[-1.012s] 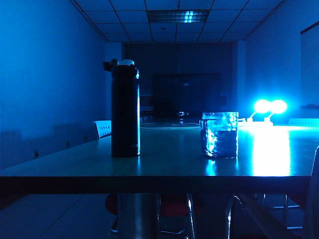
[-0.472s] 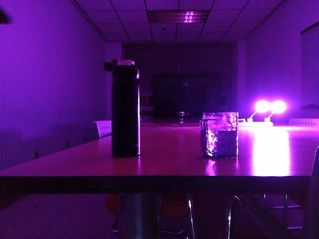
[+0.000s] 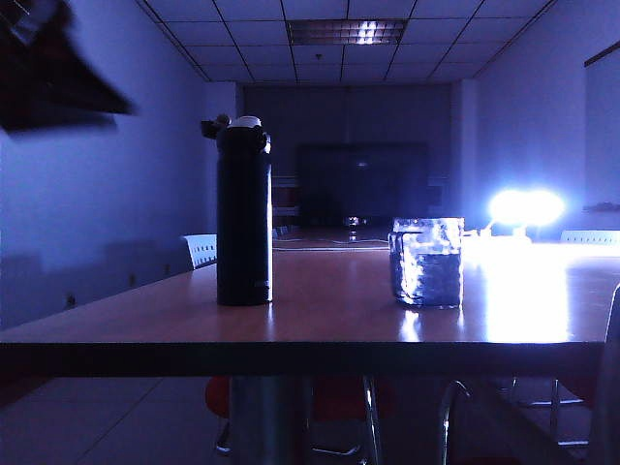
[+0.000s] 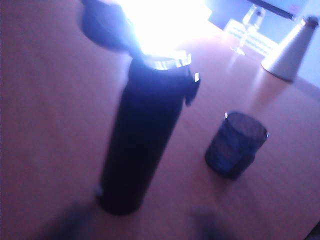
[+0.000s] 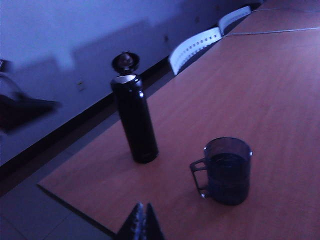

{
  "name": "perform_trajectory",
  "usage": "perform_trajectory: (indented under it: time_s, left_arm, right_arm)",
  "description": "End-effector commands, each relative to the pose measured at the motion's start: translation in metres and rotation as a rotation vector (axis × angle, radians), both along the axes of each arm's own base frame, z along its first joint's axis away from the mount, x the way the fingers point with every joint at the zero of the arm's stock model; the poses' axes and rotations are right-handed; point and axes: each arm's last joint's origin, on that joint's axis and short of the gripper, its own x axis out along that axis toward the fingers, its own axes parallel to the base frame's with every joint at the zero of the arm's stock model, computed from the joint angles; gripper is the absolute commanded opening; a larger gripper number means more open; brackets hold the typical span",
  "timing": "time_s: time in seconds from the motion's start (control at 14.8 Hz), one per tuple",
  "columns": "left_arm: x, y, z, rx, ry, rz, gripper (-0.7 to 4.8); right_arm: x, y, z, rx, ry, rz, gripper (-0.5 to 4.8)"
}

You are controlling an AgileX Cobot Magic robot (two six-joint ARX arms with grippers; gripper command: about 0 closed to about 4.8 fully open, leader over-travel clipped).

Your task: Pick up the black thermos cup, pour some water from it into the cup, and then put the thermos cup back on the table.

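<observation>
The black thermos cup (image 3: 243, 218) stands upright on the table (image 3: 329, 325), its flip-top lid (image 5: 125, 62) hinged open. To its right stands the cup (image 3: 426, 262), a clear textured glass with a handle (image 5: 198, 176). My left arm is a dark blur (image 3: 53, 77) high at the upper left, above and left of the thermos. In the left wrist view the left gripper (image 4: 140, 230) is short of the thermos (image 4: 145, 140) and cup (image 4: 235, 145), pointing nearly level toward them, its fingers (image 4: 70, 220) dim smudges set wide apart around nothing. My right gripper (image 5: 141, 222) is shut, over the table's near edge, short of both.
A very bright lamp (image 3: 526, 206) glares at the back right of the table. White chairs (image 5: 195, 47) line the left side. A stemmed glass (image 4: 250, 22) and a pale cone-shaped object (image 4: 290, 50) stand farther down the table. Chair frames (image 3: 455, 417) sit under the front edge.
The left arm has swung into the exterior view at the upper left, blurred by motion. The room light has shifted from blue through purple to whitish. Thermos and cup have not moved.
</observation>
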Motion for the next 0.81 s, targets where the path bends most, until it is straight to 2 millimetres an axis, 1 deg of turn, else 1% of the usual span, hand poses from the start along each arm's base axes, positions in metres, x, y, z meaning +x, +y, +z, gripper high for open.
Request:
perform_trajectory:
  time_s: [0.07,0.13,0.27,0.47,0.67,0.81]
  left_arm:
    - [0.017,-0.024,-0.007,0.06,-0.05,0.005,4.79]
    - [0.028,-0.04,-0.01,0.118,-0.064,0.027,4.79]
    - [0.045,-0.057,-0.015,0.129,-0.056,0.023,4.79]
    - [0.066,-0.066,-0.028,0.104,-0.08,0.025,4.79]
    - [0.078,-0.07,-0.044,0.097,-0.099,0.021,4.79]
    - [0.09,-0.075,-0.054,0.093,-0.081,-0.037,4.79]
  right_arm:
    - [0.0,0.0,0.003,0.0,-0.022,0.017,-0.02]
    - [-0.001,0.001,0.003,0.001,-0.018,0.03,-0.02]
    - [-0.001,0.001,0.001,-0.002,0.001,0.031,-0.01]
    - [-0.002,0.001,-0.001,-0.002,0.021,0.045,-0.01]
    - [-0.002,0.001,-0.001,-0.002,0.021,0.044,-0.01]
    - [-0.002,0.001,-0.001,-0.001,0.022,0.045,-0.01]
